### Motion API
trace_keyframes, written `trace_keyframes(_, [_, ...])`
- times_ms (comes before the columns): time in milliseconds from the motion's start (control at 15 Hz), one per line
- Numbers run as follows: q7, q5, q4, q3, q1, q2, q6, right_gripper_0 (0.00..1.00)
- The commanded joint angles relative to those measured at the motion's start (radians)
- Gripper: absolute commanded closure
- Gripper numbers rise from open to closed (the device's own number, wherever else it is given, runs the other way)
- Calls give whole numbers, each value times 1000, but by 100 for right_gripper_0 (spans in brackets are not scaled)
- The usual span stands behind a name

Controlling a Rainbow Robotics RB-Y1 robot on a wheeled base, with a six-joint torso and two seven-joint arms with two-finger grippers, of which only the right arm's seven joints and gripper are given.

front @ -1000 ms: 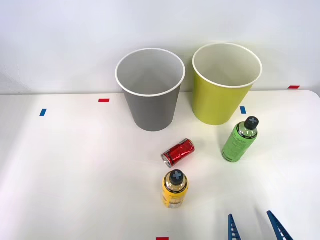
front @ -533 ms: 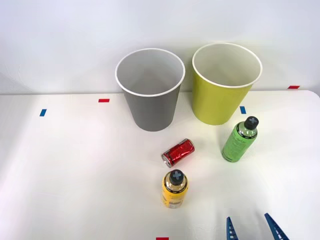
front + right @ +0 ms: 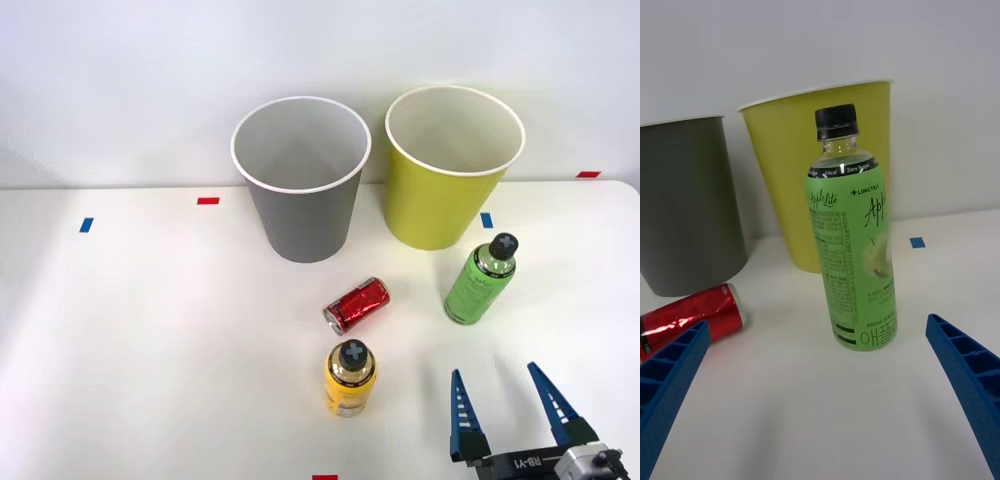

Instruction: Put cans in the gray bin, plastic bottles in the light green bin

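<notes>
1. While the right gripper (image 3: 510, 398) hangs low over the near right part of the table (image 3: 150, 350), its blue ribbed fingers (image 3: 970, 375) are spread wide with nothing between them, and they point toward the green bottle (image 3: 480, 283).
2. Green bottle: upright, just in front of the light green bin (image 3: 450, 195), apart from it. Yellow bottle (image 3: 350, 380): upright, nearer the robot, left of the gripper. Red can (image 3: 357, 304): on its side between the yellow bottle and the gray bin (image 3: 300, 185). Both bins stand side by side at the back of the table.
3. Handling, as a judgement: the green bottle looks like thin plastic with a glossy label, so probably light and a little yielding under squeeze, and somewhat slick. Standing tall on a small base, it could tip if nudged by one finger first.
4. Best hold, in my view: across the straight labelled body, around mid-height, below the tapering shoulder and black cap (image 3: 836, 120). The neck is narrower and would let it swing.
5. Wrist view adds: the bottle's label print, the clear shoulder under the cap, and that the bottle sits beyond the two fingertips, a little right of the gap's centre.
6. Front view adds: the bin openings with white insides, the yellow bottle, and the overall layout with tape marks (image 3: 208, 201).
</notes>
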Motion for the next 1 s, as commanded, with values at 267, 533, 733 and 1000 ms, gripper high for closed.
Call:
trace_keyframes(267, [293,-278,0,5,-146,3,103,0])
trace_keyframes(533, [424,-387,0,4,-226,8,209,0])
trace_keyframes(733, [507,-485,0,4,-281,21,267,0])
trace_keyframes(1000, [592,-536,0,-39,-367,52,359,0])
